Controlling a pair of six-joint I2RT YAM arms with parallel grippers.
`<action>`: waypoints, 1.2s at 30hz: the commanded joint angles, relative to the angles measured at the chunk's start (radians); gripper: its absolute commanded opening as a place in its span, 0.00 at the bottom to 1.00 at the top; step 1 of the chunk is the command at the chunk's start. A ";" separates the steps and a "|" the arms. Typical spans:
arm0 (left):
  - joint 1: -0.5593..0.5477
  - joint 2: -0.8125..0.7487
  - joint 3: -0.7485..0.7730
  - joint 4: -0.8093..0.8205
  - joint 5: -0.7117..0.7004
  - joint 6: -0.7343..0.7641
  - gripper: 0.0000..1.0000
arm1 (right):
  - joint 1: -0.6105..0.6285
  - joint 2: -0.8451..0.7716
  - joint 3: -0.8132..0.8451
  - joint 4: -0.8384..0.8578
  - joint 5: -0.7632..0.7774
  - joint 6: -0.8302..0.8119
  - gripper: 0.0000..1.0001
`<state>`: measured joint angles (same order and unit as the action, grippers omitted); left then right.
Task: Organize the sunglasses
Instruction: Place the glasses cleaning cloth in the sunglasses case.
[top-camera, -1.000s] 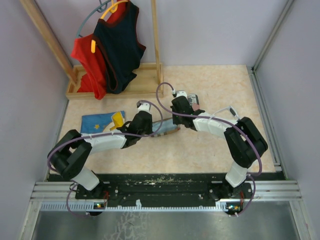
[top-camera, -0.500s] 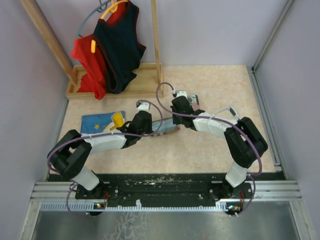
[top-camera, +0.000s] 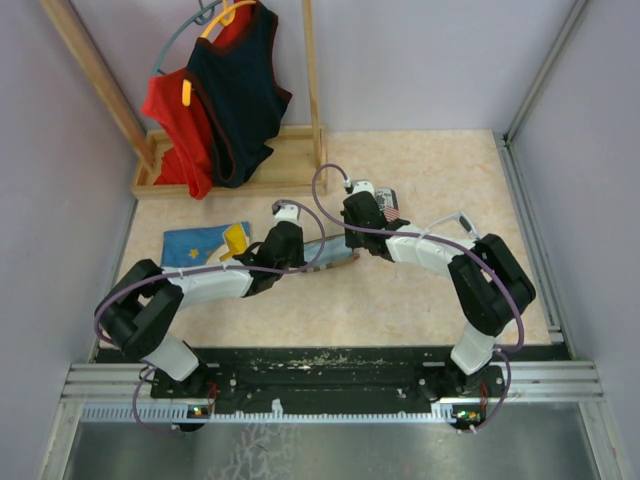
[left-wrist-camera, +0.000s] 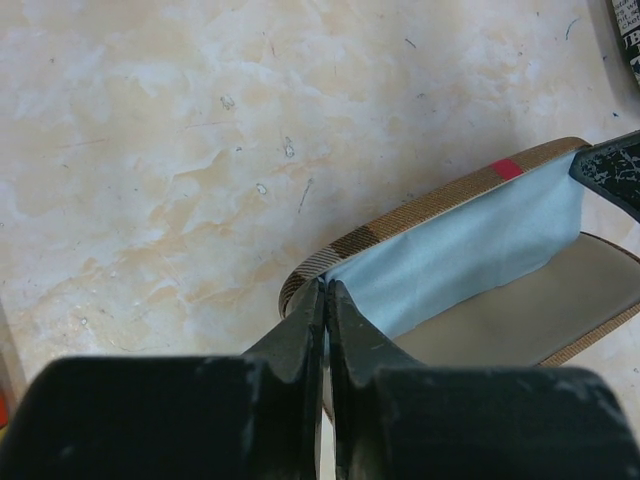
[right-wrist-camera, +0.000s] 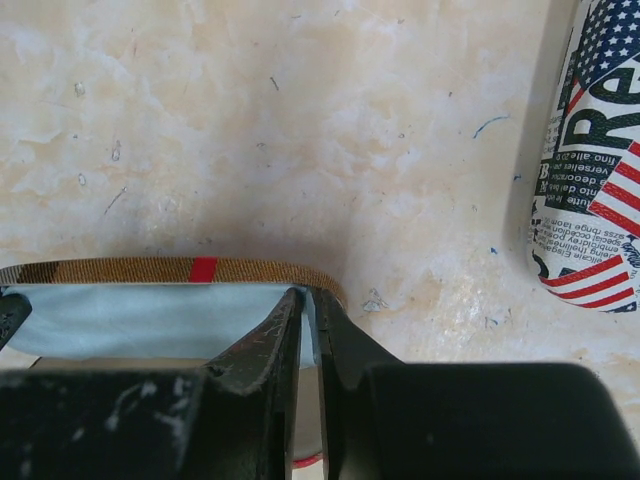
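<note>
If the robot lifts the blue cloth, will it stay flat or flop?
Probably flop: the light-blue cloth looks thin and drapes into the plaid case. Likely very light too. It looks smooth, so it might slip.

On your table (top-camera: 400, 300), the open case (top-camera: 335, 258) lies in the middle with the cloth (left-wrist-camera: 470, 250) inside it, stretched along its length. Your left end effector (left-wrist-camera: 325, 300) pinches the cloth's left end, and your right end effector (right-wrist-camera: 305, 310) pinches its right end. The second case (top-camera: 390, 205) lies just behind and right of the open case. A pouch (top-camera: 200, 245) lies to the left, and the rack (top-camera: 270, 165) stands behind the pouch.
</note>
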<state>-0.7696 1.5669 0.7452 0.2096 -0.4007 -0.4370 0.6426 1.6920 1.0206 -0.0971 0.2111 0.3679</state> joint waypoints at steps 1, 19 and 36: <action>0.007 -0.008 0.005 0.027 -0.024 0.007 0.09 | -0.011 -0.009 0.009 0.043 0.009 -0.004 0.12; 0.007 -0.009 0.018 -0.002 -0.057 0.010 0.34 | -0.011 -0.107 -0.014 0.008 0.059 -0.022 0.24; 0.007 -0.140 0.022 -0.066 -0.094 0.029 0.49 | -0.012 -0.033 0.105 -0.042 -0.019 -0.126 0.28</action>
<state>-0.7692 1.4952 0.7456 0.1665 -0.4706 -0.4206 0.6384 1.6196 1.0294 -0.1516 0.2253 0.2878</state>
